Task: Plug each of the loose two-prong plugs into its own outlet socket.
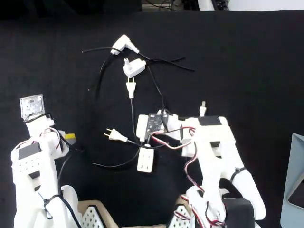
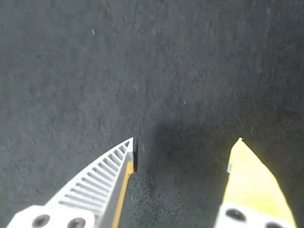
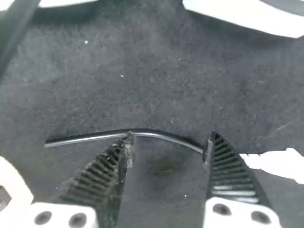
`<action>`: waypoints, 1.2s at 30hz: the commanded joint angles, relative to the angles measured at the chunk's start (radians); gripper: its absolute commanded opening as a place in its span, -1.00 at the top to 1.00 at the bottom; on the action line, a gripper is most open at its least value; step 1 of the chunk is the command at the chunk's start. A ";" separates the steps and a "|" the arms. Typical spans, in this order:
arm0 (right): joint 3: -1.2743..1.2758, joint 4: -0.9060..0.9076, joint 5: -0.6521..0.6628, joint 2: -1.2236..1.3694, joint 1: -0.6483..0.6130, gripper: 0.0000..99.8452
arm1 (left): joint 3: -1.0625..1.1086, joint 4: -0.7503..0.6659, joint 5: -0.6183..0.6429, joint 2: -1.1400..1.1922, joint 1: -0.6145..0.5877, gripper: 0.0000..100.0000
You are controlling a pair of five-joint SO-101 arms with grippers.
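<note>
Right gripper point(image 3: 171, 137): we see it partly open, holding nothing.
Black cable point(image 3: 147, 134): lying across the gap at its fingertips.
Left gripper point(image 2: 185, 142): open, empty, above the counter point(image 2: 142, 57).

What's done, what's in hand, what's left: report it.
Done: nothing visible; the near plug and far plug lie loose, outside the socket block. In hand: nothing; the right end effector is open astride a cable, the left end effector open over the table. Left: all the plugging.

Black cables point(image 1: 132, 111) crisscross around outlet strip point(image 1: 145, 161); bare cloth point(image 1: 57, 71) on left side open.
</note>
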 commanded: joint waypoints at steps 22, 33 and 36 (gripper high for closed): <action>-0.047 -0.176 0.114 0.234 0.072 0.63 | 0.005 -0.040 0.003 -0.017 -0.010 0.37; -0.171 -0.173 0.095 0.380 0.074 0.98 | 0.005 -0.040 0.003 -0.017 -0.008 0.37; -0.237 -0.092 0.025 0.332 0.087 0.98 | 0.005 -0.040 0.003 -0.017 -0.007 0.37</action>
